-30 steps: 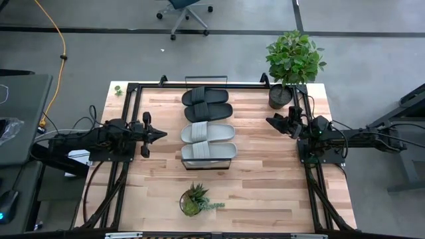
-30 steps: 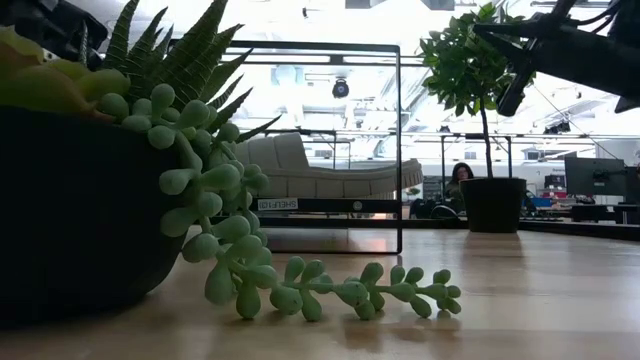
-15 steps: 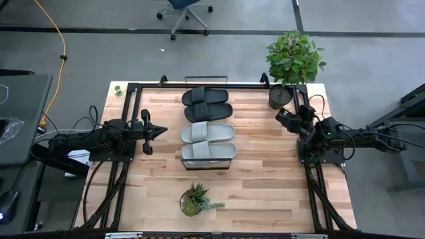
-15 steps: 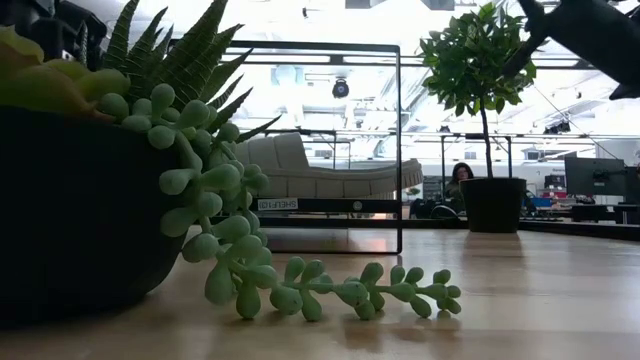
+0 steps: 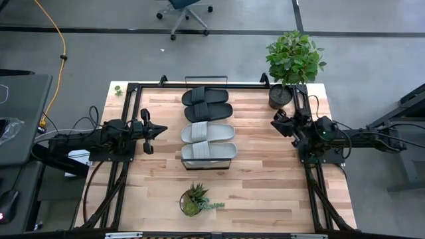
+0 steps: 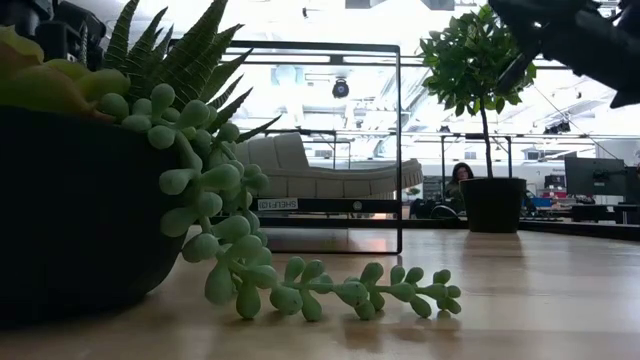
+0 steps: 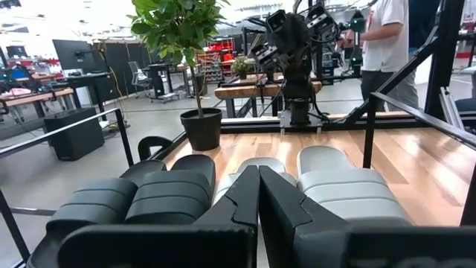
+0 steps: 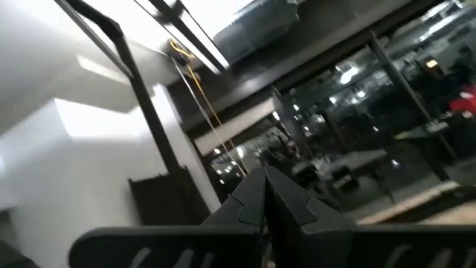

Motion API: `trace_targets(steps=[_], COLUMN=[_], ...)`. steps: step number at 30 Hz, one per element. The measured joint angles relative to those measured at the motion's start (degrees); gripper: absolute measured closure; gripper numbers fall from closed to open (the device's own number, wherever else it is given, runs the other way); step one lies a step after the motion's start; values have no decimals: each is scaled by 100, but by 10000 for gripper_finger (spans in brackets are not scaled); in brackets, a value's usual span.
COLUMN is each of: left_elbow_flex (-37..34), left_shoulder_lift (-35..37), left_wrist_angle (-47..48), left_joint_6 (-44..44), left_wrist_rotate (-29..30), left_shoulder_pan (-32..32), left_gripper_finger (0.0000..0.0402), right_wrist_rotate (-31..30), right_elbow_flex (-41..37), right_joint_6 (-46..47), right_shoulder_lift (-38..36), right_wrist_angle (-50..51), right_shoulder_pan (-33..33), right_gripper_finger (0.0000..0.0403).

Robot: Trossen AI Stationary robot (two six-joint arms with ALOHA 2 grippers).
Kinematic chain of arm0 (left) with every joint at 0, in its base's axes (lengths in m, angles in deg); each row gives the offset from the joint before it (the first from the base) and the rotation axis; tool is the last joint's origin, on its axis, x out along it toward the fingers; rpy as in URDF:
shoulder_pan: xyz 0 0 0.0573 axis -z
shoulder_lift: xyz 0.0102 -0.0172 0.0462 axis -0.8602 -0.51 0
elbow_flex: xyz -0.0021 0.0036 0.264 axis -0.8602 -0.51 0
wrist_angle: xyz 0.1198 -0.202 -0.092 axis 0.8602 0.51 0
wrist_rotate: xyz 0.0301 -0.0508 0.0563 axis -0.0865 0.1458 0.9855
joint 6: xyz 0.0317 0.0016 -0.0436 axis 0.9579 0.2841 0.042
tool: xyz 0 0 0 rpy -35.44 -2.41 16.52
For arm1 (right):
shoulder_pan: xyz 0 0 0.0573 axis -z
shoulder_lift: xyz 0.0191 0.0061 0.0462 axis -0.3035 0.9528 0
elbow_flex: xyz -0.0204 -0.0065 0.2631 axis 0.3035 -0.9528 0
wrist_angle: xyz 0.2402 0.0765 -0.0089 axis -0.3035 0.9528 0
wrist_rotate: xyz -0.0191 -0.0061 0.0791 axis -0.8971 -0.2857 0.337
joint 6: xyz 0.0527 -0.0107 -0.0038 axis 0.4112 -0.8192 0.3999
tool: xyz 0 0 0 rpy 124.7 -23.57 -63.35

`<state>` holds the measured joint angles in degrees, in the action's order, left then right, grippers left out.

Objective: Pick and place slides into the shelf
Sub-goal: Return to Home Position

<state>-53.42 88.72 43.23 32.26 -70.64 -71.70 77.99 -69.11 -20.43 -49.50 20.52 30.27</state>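
Four slides lie side by side on the shelf (image 5: 206, 166) in the table's middle, soles down on its board. Two black slides (image 5: 206, 103) are at the far end and two light grey slides (image 5: 208, 141) at the near end. In the left wrist view the black pair (image 7: 141, 197) and the grey pair (image 7: 327, 179) lie just ahead. My left gripper (image 5: 163, 132) is shut, left of the shelf, and points level at it; its fingertips (image 7: 258, 186) meet. My right gripper (image 5: 273, 119) is shut, right of the shelf near the potted tree, tipped upward (image 8: 265, 182).
A potted tree (image 5: 292, 63) stands at the far right corner and a succulent pot (image 5: 192, 200) near the near edge, filling the low view's left (image 6: 90, 190). Black frame rails run along both table sides. A person (image 7: 387, 37) stands beyond the table.
My right gripper drew back a little toward the table's right and far edges, then came back left and nearer to about where it was; it stayed shut. The slides and shelf have not moved.
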Motion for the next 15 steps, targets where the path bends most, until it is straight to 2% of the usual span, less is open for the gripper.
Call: trace_targets(steps=[5, 10, 15], left_elbow_flex=[0, 0, 0], left_shoulder_lift=[0, 0, 0], left_wrist_angle=[2, 2, 4], left_joint_6=[-6, -6, -8], left_wrist_rotate=[-31, -44, -44], left_shoulder_pan=[0, 0, 0], left_gripper_finger=[401, 401, 401], right_wrist_rotate=[2, 41, 110], right_elbow_flex=[0, 0, 0], right_joint_6=[-276, -484, -575], right_shoulder_lift=[2, 2, 1], right_wrist_angle=[689, 799, 1317], right_shoulder_pan=[-1, -2, 0], right_gripper_finger=[403, 403, 403])
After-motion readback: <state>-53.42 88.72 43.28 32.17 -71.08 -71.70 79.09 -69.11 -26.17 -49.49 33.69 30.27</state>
